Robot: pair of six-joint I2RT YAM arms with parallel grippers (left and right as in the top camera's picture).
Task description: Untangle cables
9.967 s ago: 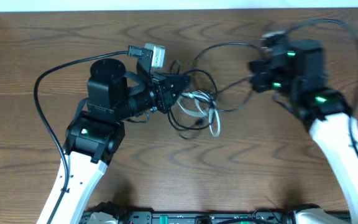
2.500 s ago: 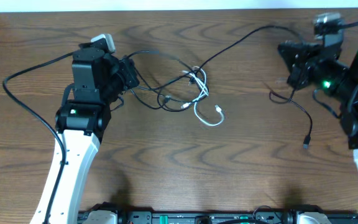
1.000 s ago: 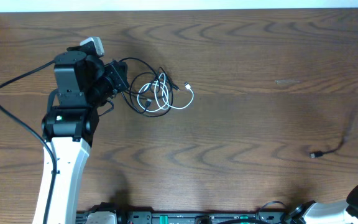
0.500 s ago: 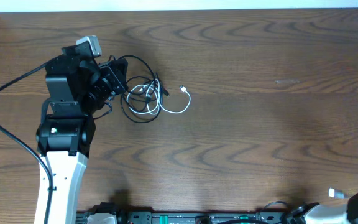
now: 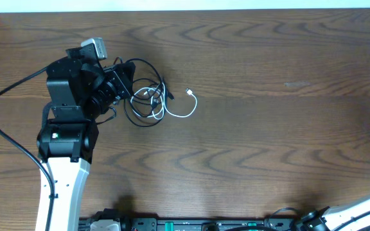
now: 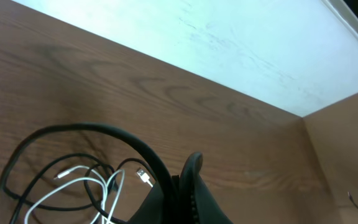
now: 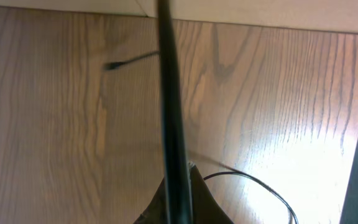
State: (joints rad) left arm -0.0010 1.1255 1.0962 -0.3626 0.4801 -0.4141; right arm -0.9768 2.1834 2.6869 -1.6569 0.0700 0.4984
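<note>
Wood-grain tabletop (image 5: pixel 268 128) | left tool (image 5: pixel 119 80) pinched shut on black loop (image 6: pixel 86 126) of cable bundle (image 5: pixel 154 101), white cable (image 5: pixel 194 106) entwined | right tool (image 7: pixel 176 182) clamped on lone black cable (image 7: pixel 166 81), outside overhead view | step judged: one cable separated | next: white cable to be drawn clear.

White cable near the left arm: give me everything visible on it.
The white cable is a thin, smooth-looking cord lying slack on the wood table in a few overlapping loops. Its left loops are tangled with the black cables beside the left end effector, which seems to pinch a black one, not the white. The right part curls free and ends in a small plug.
</note>
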